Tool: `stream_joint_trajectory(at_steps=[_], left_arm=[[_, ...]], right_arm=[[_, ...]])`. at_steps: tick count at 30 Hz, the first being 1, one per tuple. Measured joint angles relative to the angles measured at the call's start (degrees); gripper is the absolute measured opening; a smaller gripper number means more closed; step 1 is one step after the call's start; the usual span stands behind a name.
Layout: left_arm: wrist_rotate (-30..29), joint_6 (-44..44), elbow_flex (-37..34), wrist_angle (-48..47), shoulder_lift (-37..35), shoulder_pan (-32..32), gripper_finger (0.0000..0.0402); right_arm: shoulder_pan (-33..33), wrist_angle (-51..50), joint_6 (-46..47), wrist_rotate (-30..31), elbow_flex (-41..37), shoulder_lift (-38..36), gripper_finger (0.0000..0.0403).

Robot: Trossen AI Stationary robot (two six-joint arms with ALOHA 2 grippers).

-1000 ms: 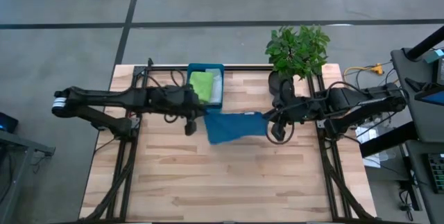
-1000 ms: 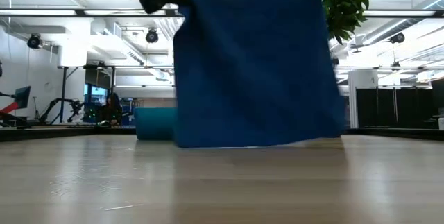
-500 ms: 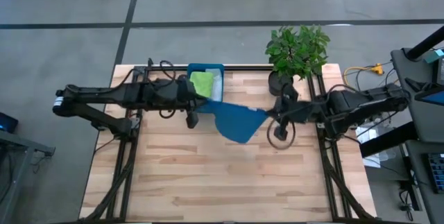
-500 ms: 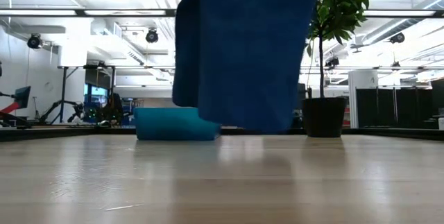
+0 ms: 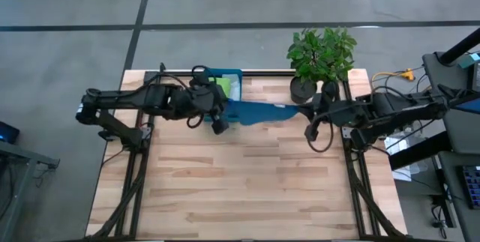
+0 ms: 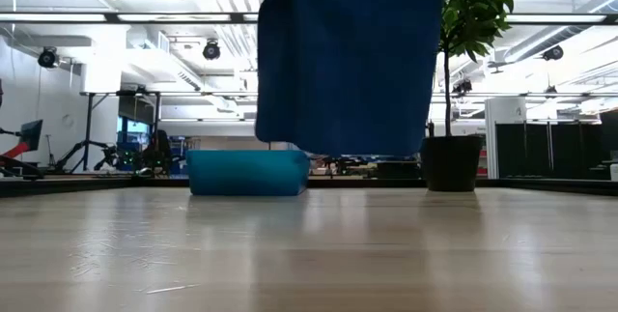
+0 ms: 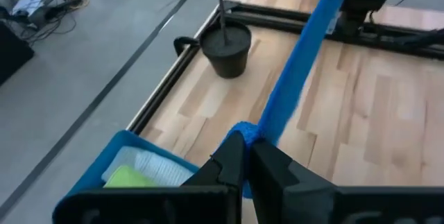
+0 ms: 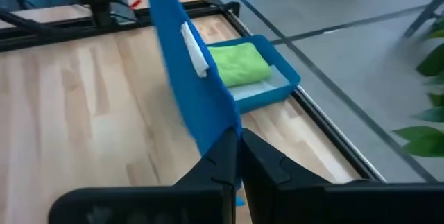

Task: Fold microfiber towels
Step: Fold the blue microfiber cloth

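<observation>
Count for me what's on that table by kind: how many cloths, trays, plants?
Towels: 3 visible: blue towel held up between both grippers, lime green towel, pale towel in the tray
Tray: 1
Potted plant: 1
Total: 5

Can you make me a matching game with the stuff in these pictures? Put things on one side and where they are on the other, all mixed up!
Things:
1. blue towel
2. green towel
3. potted plant
4. left gripper

Places or states:
A. lying in the teal tray
B. standing at the table's back edge
C. stretched in the air between both grippers
D. shut on a towel corner

Pairs: 1-C, 2-A, 3-B, 4-D
</observation>
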Motion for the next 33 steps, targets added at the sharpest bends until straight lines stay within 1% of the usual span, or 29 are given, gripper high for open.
stream_joint_trajectory(at_steps=[3,8,12,14,15,18,21,23,27,30,33], left_arm=[[0.1,0.0,0.0,0.0,-0.4,-0.2,0.0],[0.3,0.7,-0.4,0.0,-0.9,-0.1,0.0],[0.8,3.3,-0.4,-0.1,-0.9,-0.2,0.0],[0.9,3.3,-0.5,0.0,-0.9,0.5,0.0],[1.6,3.2,-0.6,0.1,-0.9,1.1,0.0],[5.9,3.0,-0.6,1.4,-0.9,2.8,0.0],[9.9,3.8,-0.8,1.5,-0.9,4.0,0.0],[11.6,6.4,-1.6,1.3,-0.9,4.6,0.0],[11.4,12.1,-3.1,-3.4,-1.1,6.6,0.0],[10.7,16.3,-3.4,-5.6,-1.6,9.3,0.0],[10.8,18.0,-3.0,-5.7,-2.1,11.2,0.0]], right_arm=[[1.3,0.3,0.3,0.4,0.0,0.0,0.0008],[1.3,1.5,1.3,1.8,-0.2,0.7,0.0008],[0.3,3.0,1.0,3.5,-1.2,1.3,0.0008],[-1.0,3.4,3.8,3.5,-1.4,1.6,0.0008],[-1.5,3.4,6.1,3.2,-1.4,1.6,0.0008],[-2.5,4.7,12.7,0.2,-1.5,1.5,0.0008],[-2.4,5.4,15.1,-1.2,-1.6,1.6,0.0008],[-2.4,5.4,14.7,-1.4,-2.0,1.6,0.0008],[-2.6,5.0,10.6,-0.7,-3.3,1.6,0.0008],[-4.3,5.4,5.0,-0.6,-4.2,1.5,0.0008],[-6.6,5.4,3.0,-2.1,-4.8,1.5,0.0008]])
